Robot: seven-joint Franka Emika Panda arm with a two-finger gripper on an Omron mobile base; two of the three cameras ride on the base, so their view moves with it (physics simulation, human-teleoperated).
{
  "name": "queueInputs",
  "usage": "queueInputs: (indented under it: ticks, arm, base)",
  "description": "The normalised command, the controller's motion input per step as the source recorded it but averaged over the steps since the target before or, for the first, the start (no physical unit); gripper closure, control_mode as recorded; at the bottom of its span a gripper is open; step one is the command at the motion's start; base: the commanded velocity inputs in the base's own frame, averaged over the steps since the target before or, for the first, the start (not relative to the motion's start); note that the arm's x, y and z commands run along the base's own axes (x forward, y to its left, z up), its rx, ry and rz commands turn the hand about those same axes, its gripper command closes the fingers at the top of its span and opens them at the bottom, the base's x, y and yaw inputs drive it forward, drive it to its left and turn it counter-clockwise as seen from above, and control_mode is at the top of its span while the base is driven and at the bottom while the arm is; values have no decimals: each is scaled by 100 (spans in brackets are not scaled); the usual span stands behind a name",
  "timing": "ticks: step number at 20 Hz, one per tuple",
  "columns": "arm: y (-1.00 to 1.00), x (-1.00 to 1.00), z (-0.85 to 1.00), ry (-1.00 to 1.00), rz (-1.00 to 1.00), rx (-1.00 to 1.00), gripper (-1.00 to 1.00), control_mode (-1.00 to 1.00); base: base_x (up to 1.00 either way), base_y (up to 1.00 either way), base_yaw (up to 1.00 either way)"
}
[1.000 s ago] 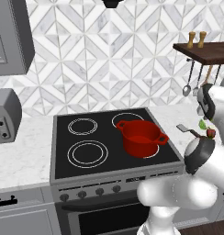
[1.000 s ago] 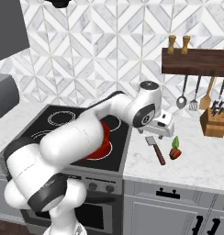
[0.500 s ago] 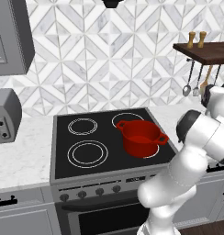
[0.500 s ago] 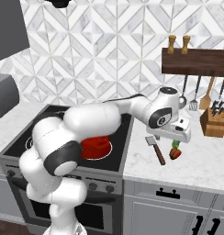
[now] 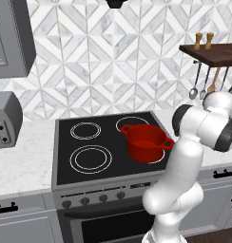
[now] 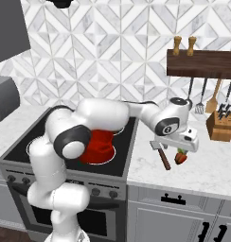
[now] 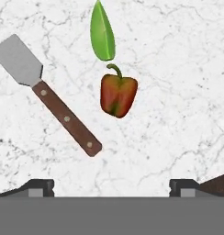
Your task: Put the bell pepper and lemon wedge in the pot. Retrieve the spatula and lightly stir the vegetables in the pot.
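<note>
Marble counter: one bell pepper, one lemon wedge, seemingly green, one spatula; jaws wide.

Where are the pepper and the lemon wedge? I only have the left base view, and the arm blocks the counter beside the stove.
Observer: The bell pepper lies on the marble counter, in front of the hand camera.
Operator: And the wedge?
Observer: The lemon wedge, which looks green, lies just off the pepper's stem end and does not touch it.
Operator: Spatula?
Observer: The spatula lies flat beside the pepper, apart from it.
</note>
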Motion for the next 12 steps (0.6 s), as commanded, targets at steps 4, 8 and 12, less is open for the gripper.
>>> queueInputs:
  ticks: [4,8,12]
  arm:
    - [-10,38,-44,0,0,0,-100,-100]
    - [-17,18,-35,0,0,0,-100,-100]
    - [-17,19,-40,0,0,-1,-100,-100]
  base:
    - [0,0,0]
    - [0,0,0]
    - [0,0,0]
